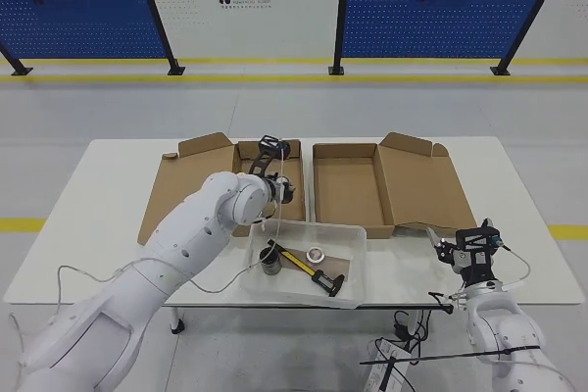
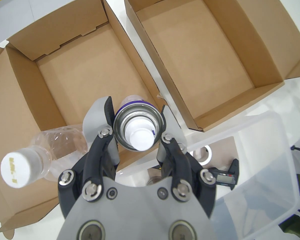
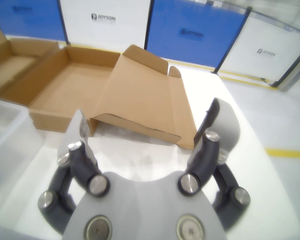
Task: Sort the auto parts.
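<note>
Spray can (image 2: 137, 128) in jaws (over L box (image 2: 90, 76))

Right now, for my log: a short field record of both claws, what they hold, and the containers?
left claw: shut on spray can, over left box
left box: holds a clear plastic bottle, white cap
right box: beside left box, flaps open
bin: caliper and white ring inside
right claw: open, holding nothing, over table by right box's flap

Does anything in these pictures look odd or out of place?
Yes. A clear bottle with a white cap is in the left box; its body looks crumpled, and it hardly seems an auto part. The can in the left gripper looks intact.
</note>
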`<state>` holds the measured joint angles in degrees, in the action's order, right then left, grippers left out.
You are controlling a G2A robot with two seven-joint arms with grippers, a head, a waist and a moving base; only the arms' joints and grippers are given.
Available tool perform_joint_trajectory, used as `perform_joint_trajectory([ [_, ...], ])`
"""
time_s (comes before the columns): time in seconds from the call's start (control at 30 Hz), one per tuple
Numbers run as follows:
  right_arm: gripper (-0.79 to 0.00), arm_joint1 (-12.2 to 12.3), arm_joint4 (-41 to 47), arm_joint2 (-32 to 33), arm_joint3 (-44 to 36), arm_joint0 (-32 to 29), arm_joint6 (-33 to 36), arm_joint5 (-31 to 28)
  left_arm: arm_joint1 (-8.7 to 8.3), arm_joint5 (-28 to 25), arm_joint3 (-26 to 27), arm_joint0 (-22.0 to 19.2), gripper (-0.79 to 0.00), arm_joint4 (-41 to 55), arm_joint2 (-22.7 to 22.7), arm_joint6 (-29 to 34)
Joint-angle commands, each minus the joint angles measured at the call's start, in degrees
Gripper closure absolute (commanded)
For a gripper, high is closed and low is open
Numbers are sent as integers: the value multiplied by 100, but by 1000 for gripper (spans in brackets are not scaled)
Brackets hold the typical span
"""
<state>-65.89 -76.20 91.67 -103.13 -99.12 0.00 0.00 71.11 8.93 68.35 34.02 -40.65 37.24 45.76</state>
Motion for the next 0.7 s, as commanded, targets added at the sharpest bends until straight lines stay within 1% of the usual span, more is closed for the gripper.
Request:
perform_joint_trajectory([
  [0.0,-785,0,0,0,0,0,0,0,61,-52,-160,-61,0,26,-52,-17],
  [0.17,-785,0,0,0,0,0,0,0,221,-189,-517,-192,0,71,-198,57],
  [0.37,-785,0,0,0,0,0,0,0,386,-407,-868,-241,0,194,-311,85],
  [0.67,-785,0,0,0,0,0,0,0,570,-569,-1284,-315,0,213,-382,170],
])
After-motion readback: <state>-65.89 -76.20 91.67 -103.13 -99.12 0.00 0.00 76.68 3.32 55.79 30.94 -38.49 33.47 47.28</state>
